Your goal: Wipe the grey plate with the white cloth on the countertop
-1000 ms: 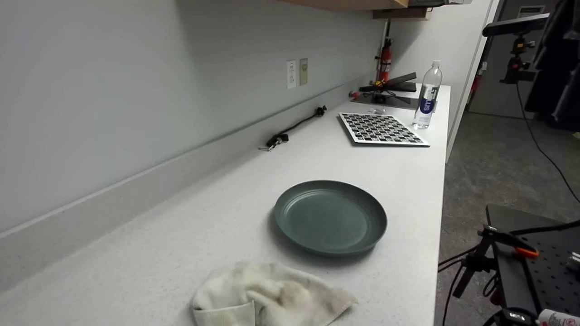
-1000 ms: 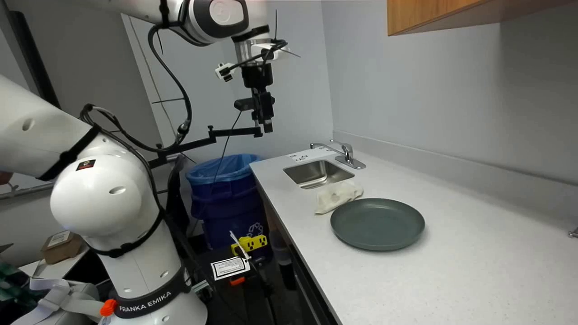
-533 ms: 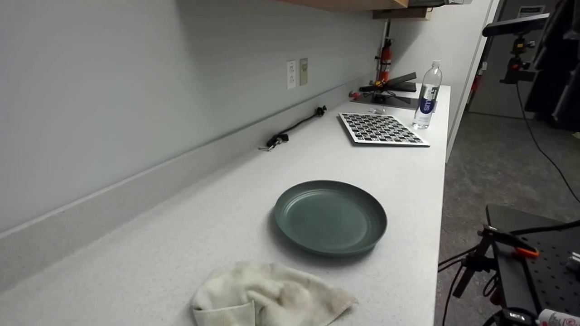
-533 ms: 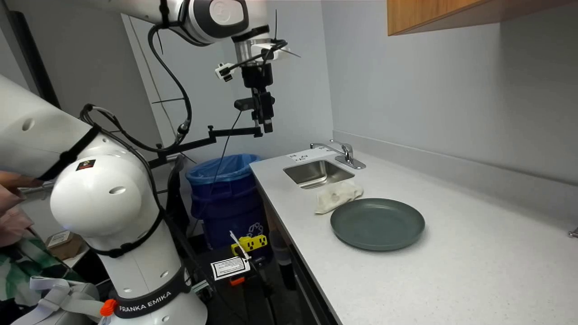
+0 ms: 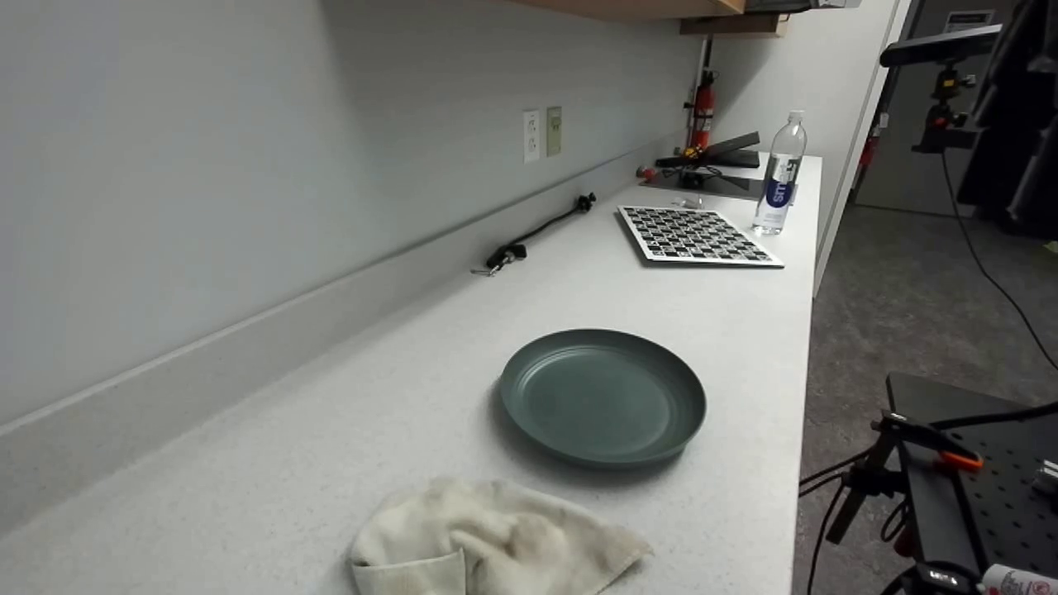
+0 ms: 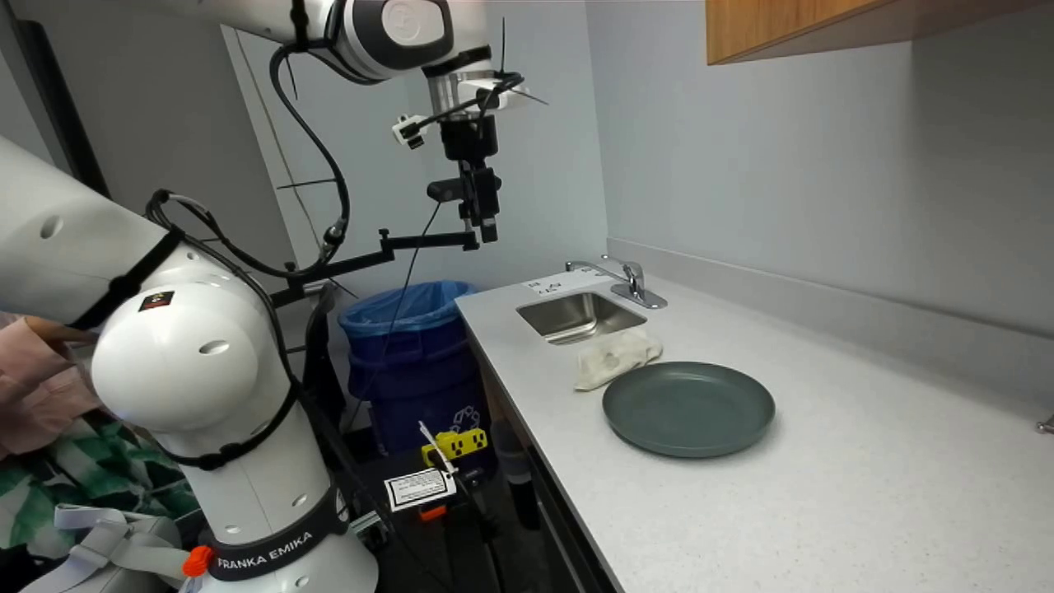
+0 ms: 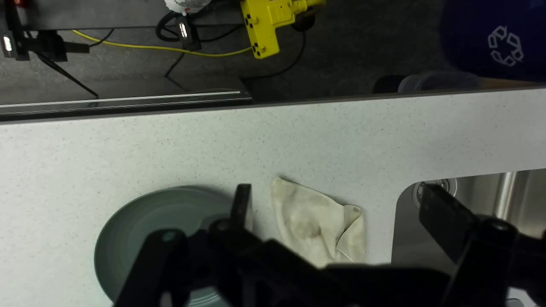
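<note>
The grey-green plate (image 5: 603, 401) lies flat on the countertop (image 5: 347, 463); it also shows in an exterior view (image 6: 688, 412) and at the lower left of the wrist view (image 7: 140, 230), partly hidden by the gripper. The crumpled off-white cloth (image 6: 617, 359) lies between the plate and the sink. In an exterior view the cloth (image 5: 496, 537) is cut off by the bottom edge. My gripper (image 6: 481, 234) hangs high above the counter, pointing down. In the wrist view the gripper (image 7: 337, 192) is wide open and empty, with the cloth (image 7: 307, 217) showing between its fingers, well below them.
A sink (image 6: 580, 317) with a faucet (image 6: 630, 284) lies beyond the cloth. A checkered board (image 5: 698, 235), a bottle (image 5: 781, 175) and a black cord (image 5: 541, 231) are farther along the counter. A wooden cabinet (image 6: 823, 29) hangs above. A blue bin (image 6: 412, 354) stands beside the counter.
The arm, gripper, plate and cloth have not moved. A person in pink and leaf-patterned clothes has come into view behind the robot at the left of an exterior view.
</note>
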You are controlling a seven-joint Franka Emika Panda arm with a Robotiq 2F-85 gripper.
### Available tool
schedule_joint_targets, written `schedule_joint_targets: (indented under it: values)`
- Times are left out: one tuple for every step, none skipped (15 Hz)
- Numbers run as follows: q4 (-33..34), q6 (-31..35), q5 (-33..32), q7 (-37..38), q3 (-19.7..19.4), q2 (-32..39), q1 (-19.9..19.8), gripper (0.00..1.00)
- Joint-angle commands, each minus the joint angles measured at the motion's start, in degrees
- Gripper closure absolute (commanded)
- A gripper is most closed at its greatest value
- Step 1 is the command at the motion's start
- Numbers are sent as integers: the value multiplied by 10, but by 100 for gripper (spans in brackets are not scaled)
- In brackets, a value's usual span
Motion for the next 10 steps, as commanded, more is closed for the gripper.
schedule_joint_targets:
  values:
    - [1, -2, 2, -2, 3, 0, -4, 0]
    - [1, -2, 2, -2, 3, 0, -4, 0]
    - [1, -2, 2, -2, 3, 0, -4, 0]
    - [1, -2, 2, -2, 3, 0, -4, 0]
    - [1, -2, 2, -2, 3, 0, -4, 0]
    - [1, -2, 2, -2, 3, 0, -4, 0]
    - [1, -2, 2, -2, 3, 0, -4, 0]
    - [3, 0, 1, -4, 3, 4, -4, 0]
    - [4, 6, -3, -11, 4, 10, -4, 0]
    - [3, 10, -11, -14, 6, 15, -6, 0]
